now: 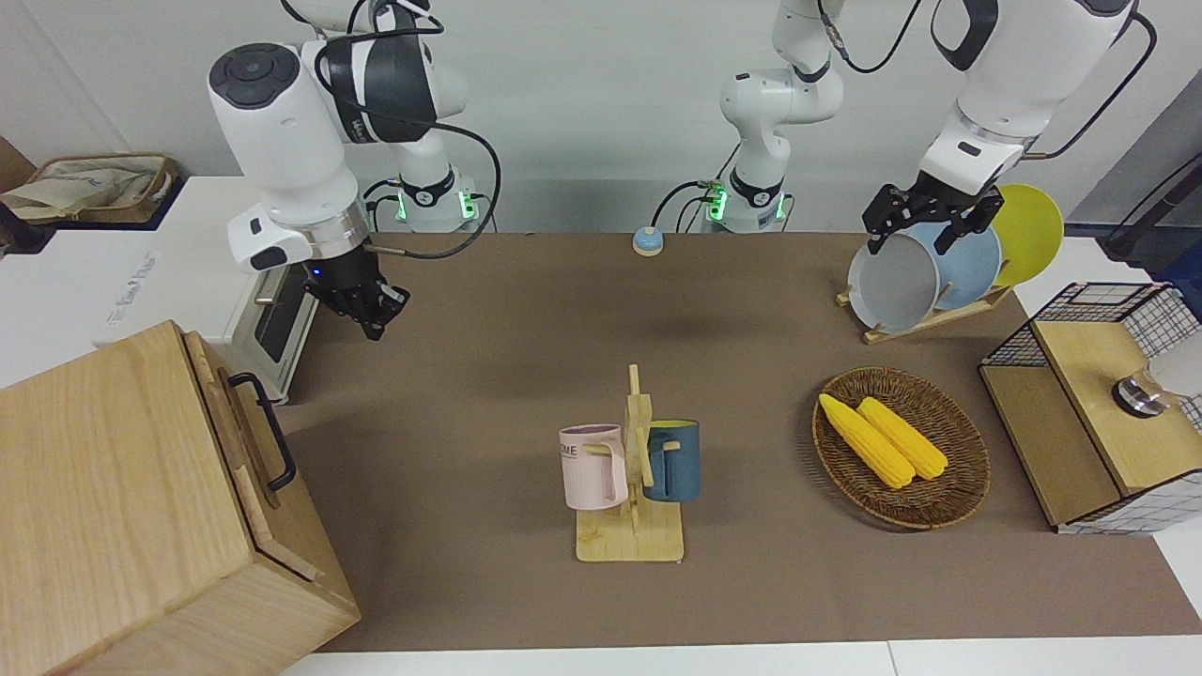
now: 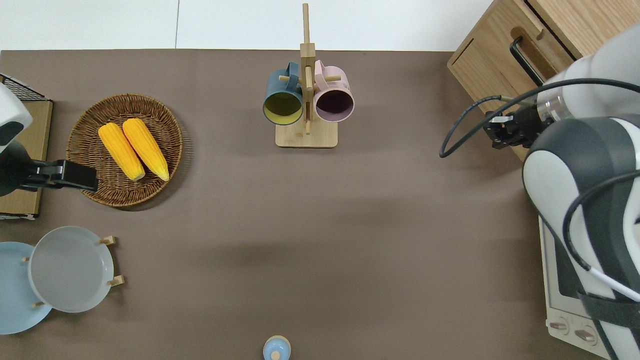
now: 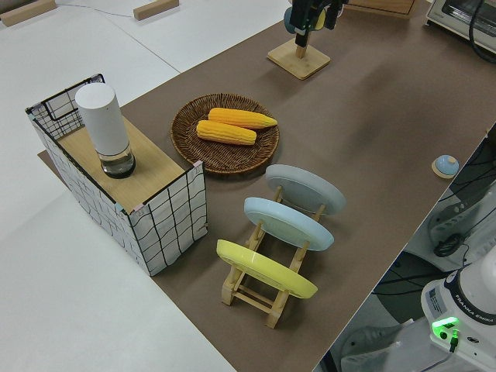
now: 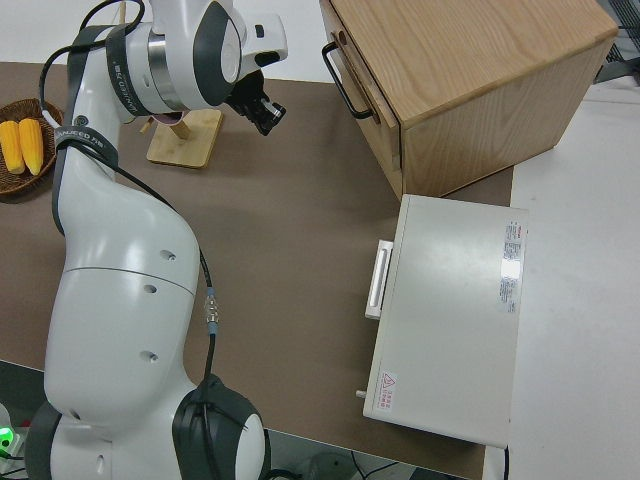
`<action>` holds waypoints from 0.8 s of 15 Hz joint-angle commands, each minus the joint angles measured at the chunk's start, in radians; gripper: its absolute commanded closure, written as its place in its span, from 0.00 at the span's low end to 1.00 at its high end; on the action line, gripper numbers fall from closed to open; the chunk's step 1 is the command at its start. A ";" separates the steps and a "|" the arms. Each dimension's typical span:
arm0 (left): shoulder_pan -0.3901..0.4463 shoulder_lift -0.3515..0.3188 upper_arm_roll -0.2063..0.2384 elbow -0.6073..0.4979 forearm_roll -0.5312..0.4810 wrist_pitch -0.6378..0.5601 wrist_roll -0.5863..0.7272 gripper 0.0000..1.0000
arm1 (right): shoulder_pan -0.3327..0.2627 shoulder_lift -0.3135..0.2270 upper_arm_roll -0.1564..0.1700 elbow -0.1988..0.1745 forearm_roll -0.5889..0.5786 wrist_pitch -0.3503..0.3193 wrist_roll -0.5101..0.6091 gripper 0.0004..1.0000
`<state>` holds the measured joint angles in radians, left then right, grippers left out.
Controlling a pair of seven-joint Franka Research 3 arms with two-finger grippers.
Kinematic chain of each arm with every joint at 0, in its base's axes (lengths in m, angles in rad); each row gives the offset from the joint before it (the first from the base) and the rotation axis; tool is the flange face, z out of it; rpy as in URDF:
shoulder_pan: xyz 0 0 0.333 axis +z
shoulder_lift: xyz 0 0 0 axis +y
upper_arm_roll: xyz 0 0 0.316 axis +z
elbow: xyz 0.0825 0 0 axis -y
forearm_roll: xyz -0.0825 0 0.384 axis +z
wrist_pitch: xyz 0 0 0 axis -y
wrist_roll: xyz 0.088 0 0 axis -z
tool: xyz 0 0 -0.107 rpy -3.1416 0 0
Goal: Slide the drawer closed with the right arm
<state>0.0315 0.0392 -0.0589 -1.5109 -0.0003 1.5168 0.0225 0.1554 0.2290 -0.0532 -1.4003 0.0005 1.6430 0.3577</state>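
Hovering: right hand (image 1: 374,310) over the table (image 1: 526,329) near the drawer (image 1: 246,441) | grip: apparently clenched, empty | drawer: slightly open | left arm: parked

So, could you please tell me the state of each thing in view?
drawer: in or nearly in, handle free
right tool: in the air, empty
left arm: parked
pink mug, blue mug: hung on rack
plates: upright in stand
corn cobs: lying in basket
oven: door shut
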 commanded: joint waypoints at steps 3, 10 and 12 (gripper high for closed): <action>0.005 0.011 -0.007 0.026 0.017 -0.020 0.010 0.01 | 0.050 -0.109 -0.011 -0.102 0.023 -0.037 -0.200 1.00; 0.005 0.011 -0.007 0.026 0.017 -0.020 0.010 0.01 | 0.038 -0.054 -0.011 -0.022 0.015 -0.049 -0.287 0.46; 0.005 0.011 -0.007 0.024 0.017 -0.020 0.008 0.01 | 0.027 -0.030 -0.010 0.012 0.021 -0.048 -0.263 0.01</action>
<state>0.0314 0.0392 -0.0589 -1.5109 -0.0003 1.5168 0.0225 0.2017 0.1477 -0.0637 -1.4537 0.0012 1.6033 0.0893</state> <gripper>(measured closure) 0.004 0.784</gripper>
